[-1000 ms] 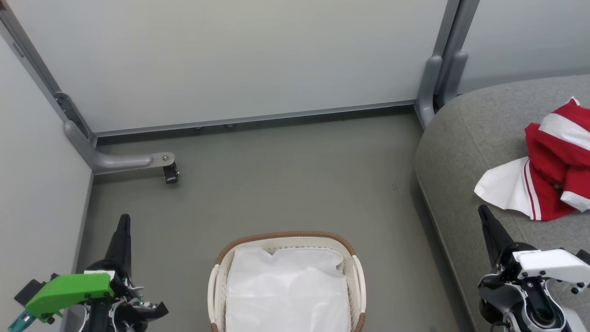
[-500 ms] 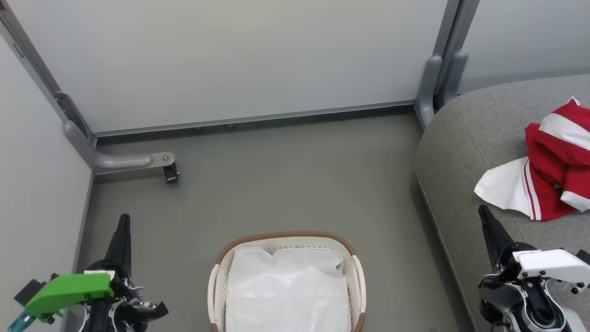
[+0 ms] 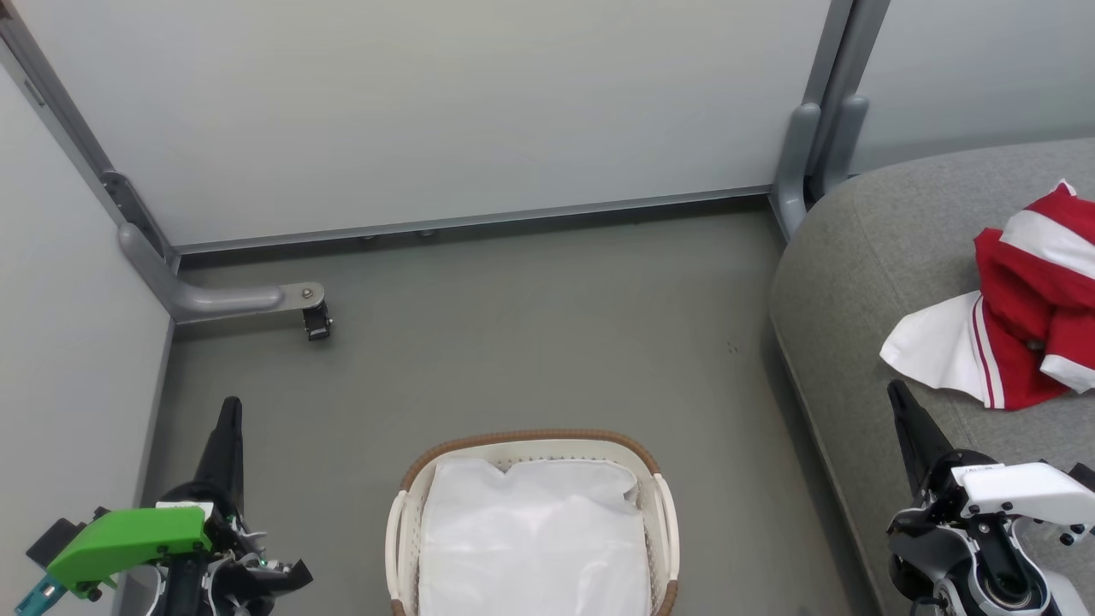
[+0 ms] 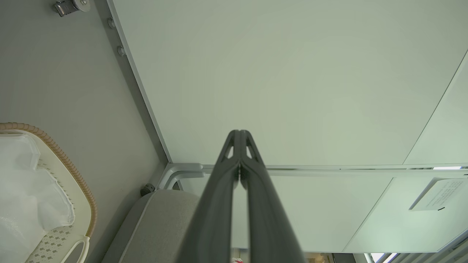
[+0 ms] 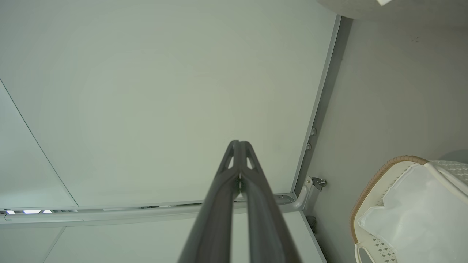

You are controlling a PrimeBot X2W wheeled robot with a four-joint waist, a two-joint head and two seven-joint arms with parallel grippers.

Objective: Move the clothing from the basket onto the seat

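Since the clothing (image 3: 1039, 299) looks soft, light and floppy, we would pinch a raised fold; left claw (image 3: 229, 411) and right claw (image 3: 896, 395) sit pressed together, empty.

We class this as a partitioned test bay. Pale panels (image 3: 428, 111) in grey metal frames (image 3: 847, 51), one foot (image 3: 231, 299) on a caster (image 3: 316, 322), wall in a grey floor (image 3: 530, 342) beside the upholstered seat (image 3: 873, 257).
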